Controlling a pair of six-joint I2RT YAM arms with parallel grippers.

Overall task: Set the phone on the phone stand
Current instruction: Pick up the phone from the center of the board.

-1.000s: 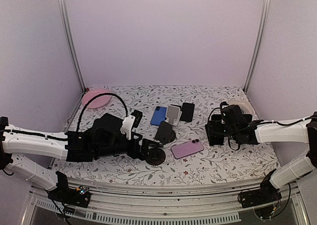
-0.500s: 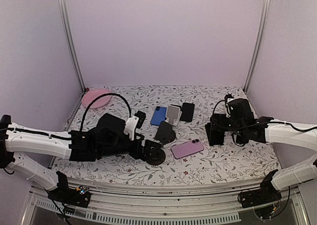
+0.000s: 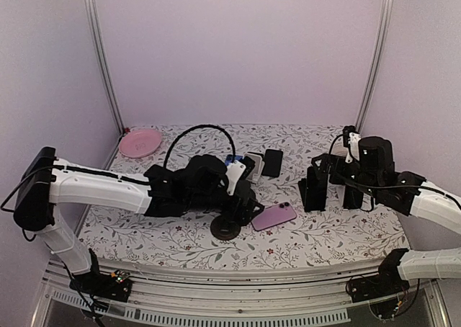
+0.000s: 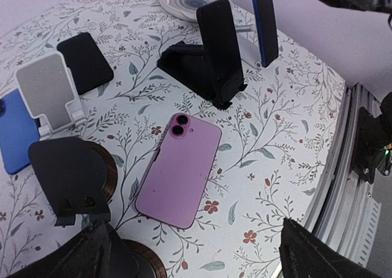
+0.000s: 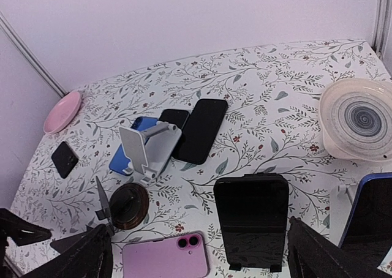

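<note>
A pink phone [image 3: 274, 216] [image 4: 180, 171] [image 5: 165, 259] lies flat, camera side up, near the table's middle. My left gripper [image 3: 245, 201] [image 4: 190, 224] hovers just left of it, open and holding nothing. To the right of the phone, an upright black phone stand [image 3: 312, 186] [image 4: 217, 45] [image 5: 251, 220] is bare. My right gripper [image 3: 333, 174] [image 5: 197, 226] hangs above and to the right of that stand, open and holding nothing. A white stand [image 4: 49, 91] [image 5: 144, 149] stands further back. A round-based black stand [image 3: 227, 227] [image 5: 128, 206] sits in front of my left gripper.
Behind the white stand lie a blue phone [image 4: 15, 131] [image 5: 125, 149] and a black phone [image 3: 272, 163] [image 4: 86, 60] [image 5: 202, 131]. Another blue phone [image 4: 263, 24] [image 5: 370, 220] stands upright at the right. A spiral-patterned dish [image 5: 358, 116] is at back right, a pink plate [image 3: 140, 141] at back left.
My left arm has swung right and forward, bringing its gripper next to the pink phone. My right gripper has drawn back, up and to the right, away from the black stand. Both stay open.
</note>
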